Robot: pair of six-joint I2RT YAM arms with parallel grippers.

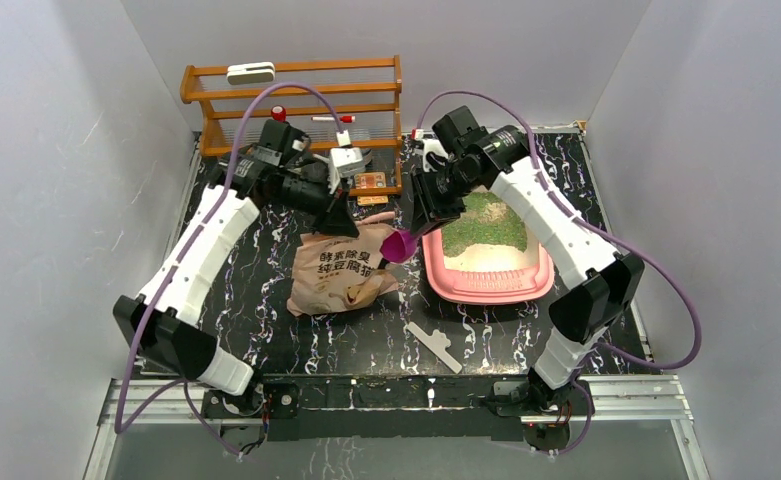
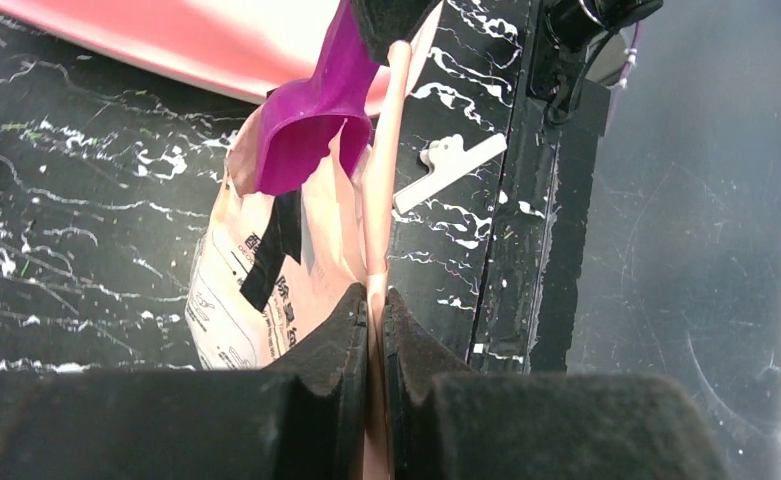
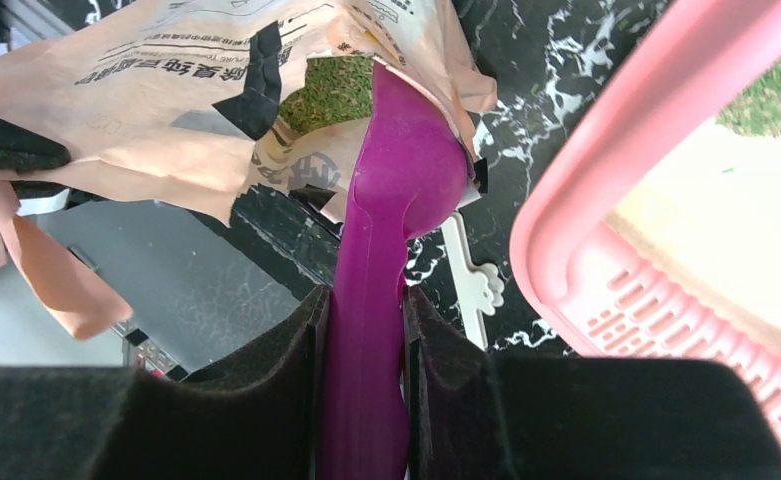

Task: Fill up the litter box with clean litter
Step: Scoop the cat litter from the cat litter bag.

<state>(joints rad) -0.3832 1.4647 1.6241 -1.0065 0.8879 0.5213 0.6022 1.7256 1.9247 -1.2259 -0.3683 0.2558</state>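
Note:
The pink litter box [image 1: 486, 292] lies right of centre, with clean litter [image 1: 486, 225] as a green layer over its far half and bare pale floor nearer. Beside it on the left lies a beige printed bag [image 1: 341, 270]. My left gripper [image 1: 341, 215] is shut on the bag's top edge [image 2: 381, 200] and holds its mouth up. My right gripper [image 3: 364, 295] is shut on the handle of a purple scoop [image 3: 406, 170], whose bowl sits at the bag's mouth, just above green litter [image 3: 341, 85] inside. The litter box rim [image 3: 606, 170] is close on the right.
A wooden rack [image 1: 296, 100] stands at the back left with small items on it. A small orange box [image 1: 370, 182] lies near its foot. A white flat plastic clip [image 1: 434, 345] lies on the black marbled table in front of the litter box.

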